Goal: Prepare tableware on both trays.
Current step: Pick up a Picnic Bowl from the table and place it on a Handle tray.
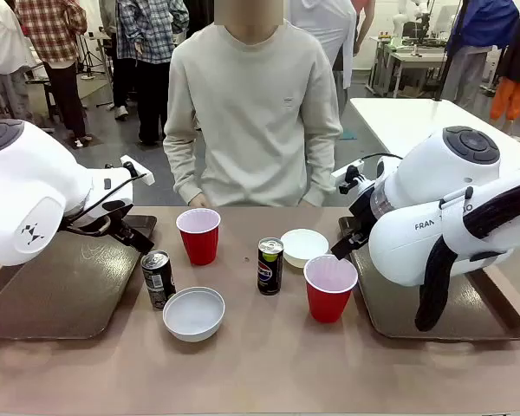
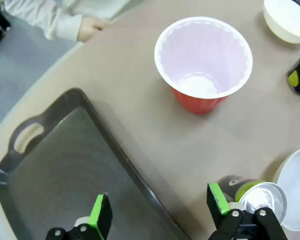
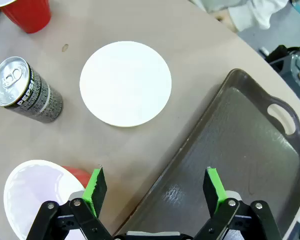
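While both arms are hovering low over the table (image 1: 269,373), the left gripper (image 2: 159,205) is hanging with its jaws spread wide and gripping nothing. It is straddling the rim of the left tray (image 2: 55,175), one green pad over the tray and the other just above the left can (image 2: 252,192). The right gripper (image 3: 155,183) is likewise gaping open and empty over the inner edge of the right tray (image 3: 240,150). Seen from the front, the trays are lying at nine and three o'clock on the table. All the tableware is standing on the tabletop between them. The far cup (image 1: 198,236) is sitting at eleven o'clock of the group and the far bowl (image 1: 304,246) at one o'clock. The middle can (image 1: 270,266) is standing in the centre, the near cup (image 1: 330,288) at four o'clock and the near bowl (image 1: 193,313) at seven o'clock. The left can is standing at nine o'clock, just beside the left tray. A person (image 1: 251,113) is standing at twelve o'clock, across the table.
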You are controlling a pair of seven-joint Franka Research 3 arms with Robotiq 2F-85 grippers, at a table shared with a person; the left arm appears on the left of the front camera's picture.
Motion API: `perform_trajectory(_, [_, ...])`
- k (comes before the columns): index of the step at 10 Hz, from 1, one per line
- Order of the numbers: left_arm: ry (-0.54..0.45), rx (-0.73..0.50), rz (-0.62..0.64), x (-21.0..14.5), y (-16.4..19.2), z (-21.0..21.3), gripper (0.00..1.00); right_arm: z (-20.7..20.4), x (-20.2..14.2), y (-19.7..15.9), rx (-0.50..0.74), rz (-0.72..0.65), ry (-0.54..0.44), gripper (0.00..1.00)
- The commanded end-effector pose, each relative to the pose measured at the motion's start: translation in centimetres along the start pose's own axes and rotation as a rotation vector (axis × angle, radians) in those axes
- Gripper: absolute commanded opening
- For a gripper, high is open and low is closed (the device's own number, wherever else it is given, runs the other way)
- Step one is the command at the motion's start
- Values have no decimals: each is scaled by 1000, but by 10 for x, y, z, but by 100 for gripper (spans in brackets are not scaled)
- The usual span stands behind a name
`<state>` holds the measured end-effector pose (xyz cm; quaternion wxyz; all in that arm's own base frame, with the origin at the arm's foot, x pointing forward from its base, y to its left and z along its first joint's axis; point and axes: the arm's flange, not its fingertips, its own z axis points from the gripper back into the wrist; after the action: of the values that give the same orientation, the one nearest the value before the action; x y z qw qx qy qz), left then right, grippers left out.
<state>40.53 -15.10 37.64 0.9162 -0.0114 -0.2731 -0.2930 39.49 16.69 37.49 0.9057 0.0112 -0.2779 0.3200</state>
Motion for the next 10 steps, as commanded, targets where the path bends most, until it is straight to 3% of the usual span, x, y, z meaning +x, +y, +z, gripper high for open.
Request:
perform_trajectory(1, [-2, 1, 0, 1, 0, 1, 100, 0, 0, 0, 0, 0, 0, 100])
perform_trajectory(10, [-2, 1, 0, 1, 0, 1, 100, 0, 0, 0, 0, 0, 0, 100])
